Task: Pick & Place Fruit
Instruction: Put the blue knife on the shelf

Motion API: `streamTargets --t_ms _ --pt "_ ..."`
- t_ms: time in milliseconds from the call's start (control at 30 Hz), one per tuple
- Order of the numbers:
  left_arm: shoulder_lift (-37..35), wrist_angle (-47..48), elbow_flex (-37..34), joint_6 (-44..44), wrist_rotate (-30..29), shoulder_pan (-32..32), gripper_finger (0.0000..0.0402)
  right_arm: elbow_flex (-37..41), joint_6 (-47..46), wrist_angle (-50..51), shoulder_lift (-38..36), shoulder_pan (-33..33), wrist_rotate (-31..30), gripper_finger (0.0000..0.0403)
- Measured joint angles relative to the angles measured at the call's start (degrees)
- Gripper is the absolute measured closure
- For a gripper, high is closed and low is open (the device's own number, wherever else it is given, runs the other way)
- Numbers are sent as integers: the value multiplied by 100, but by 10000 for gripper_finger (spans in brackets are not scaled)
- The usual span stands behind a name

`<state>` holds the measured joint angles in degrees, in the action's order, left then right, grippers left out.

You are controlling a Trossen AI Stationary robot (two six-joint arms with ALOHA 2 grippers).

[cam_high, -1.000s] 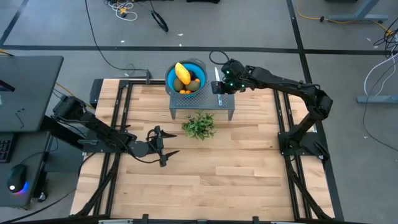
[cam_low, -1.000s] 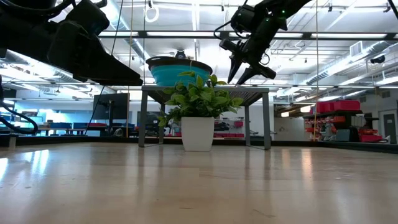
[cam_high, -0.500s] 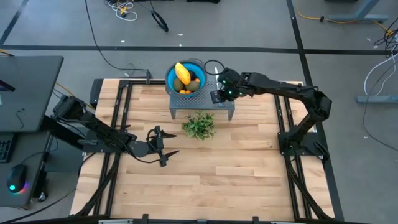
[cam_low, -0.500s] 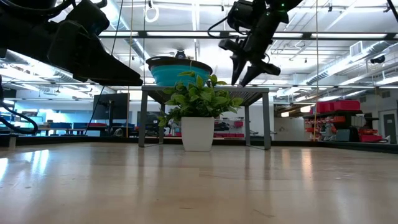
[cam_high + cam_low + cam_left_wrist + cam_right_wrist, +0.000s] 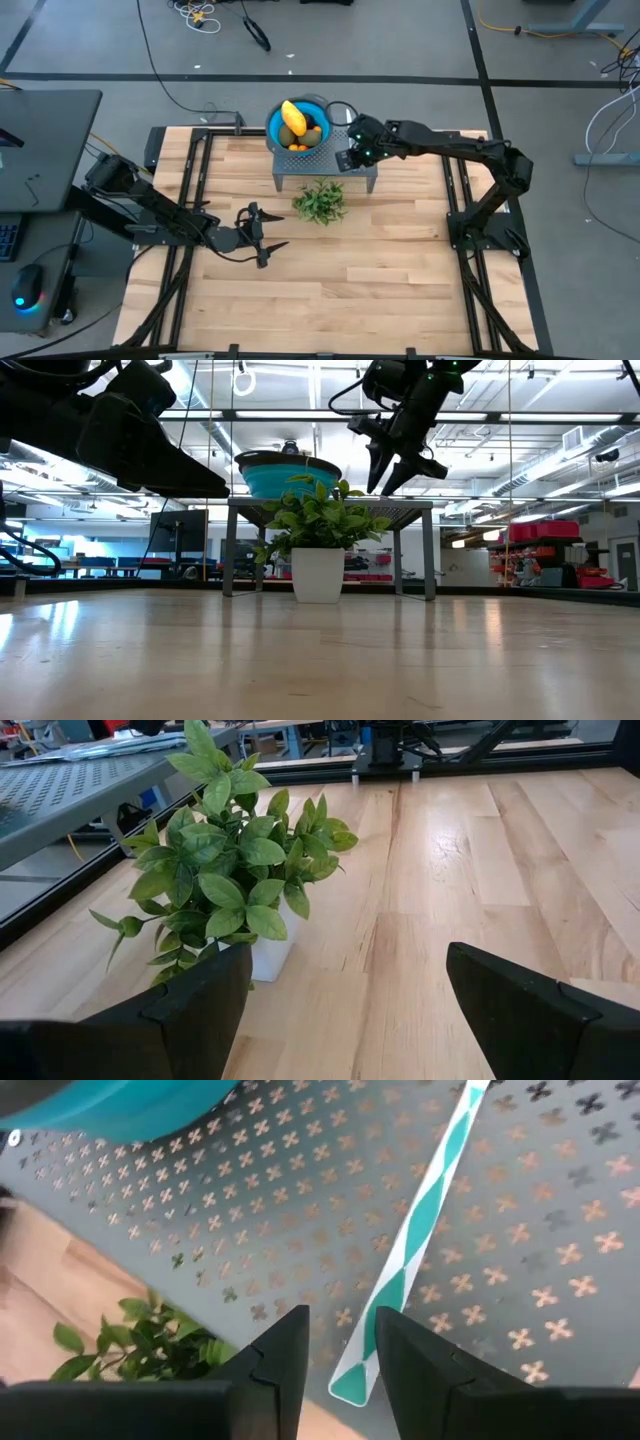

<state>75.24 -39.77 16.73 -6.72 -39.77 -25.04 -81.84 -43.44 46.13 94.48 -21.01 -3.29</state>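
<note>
Currently right pincer (image 5: 349,158) hovers over the grey perforated stand (image 5: 325,172) at the table's (image 5: 400,260) far edge, roughly 12 o'clock on the table in the high view. Fingers (image 5: 270,1355) are narrowly apart, nothing between them; right wrist view shows them pointing down at the stand's mesh top, with a teal-and-white striped stick (image 5: 410,1260) lying flat on the mesh just past the tips, not gripped

Fruit (image 5: 298,128) sits piled in the blue bowl (image 5: 320,105) on the same stand: large yellow oblong piece (image 5: 291,116) on top, small orange pieces (image 5: 298,146) and an olive-green piece (image 5: 314,137) under it. From the right pincer the bowl is near, at about 10 o'clock in the high view, apart from it, no contact. Low view: pincer (image 5: 385,465) hangs above the stand top, off the bowl's (image 5: 285,475) right side, tips angled down

Potted green plant (image 5: 320,202) stands on the table just in front of the stand, about 7 o'clock from the right pincer

Left pincer (image 5: 262,240) waits over the table's left-middle, well away from bowl and fruit, which lie around 1 o'clock from it. Its fingers (image 5: 190,1010) stand wide apart, empty; left wrist view looks past them at the plant (image 5: 230,870)
</note>
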Motion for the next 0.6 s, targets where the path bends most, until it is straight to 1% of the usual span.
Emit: streamTargets --t_ms 600 --pt "0 -1 0 2 0 1 59 -2 -15 -20 -4 131 40 276"
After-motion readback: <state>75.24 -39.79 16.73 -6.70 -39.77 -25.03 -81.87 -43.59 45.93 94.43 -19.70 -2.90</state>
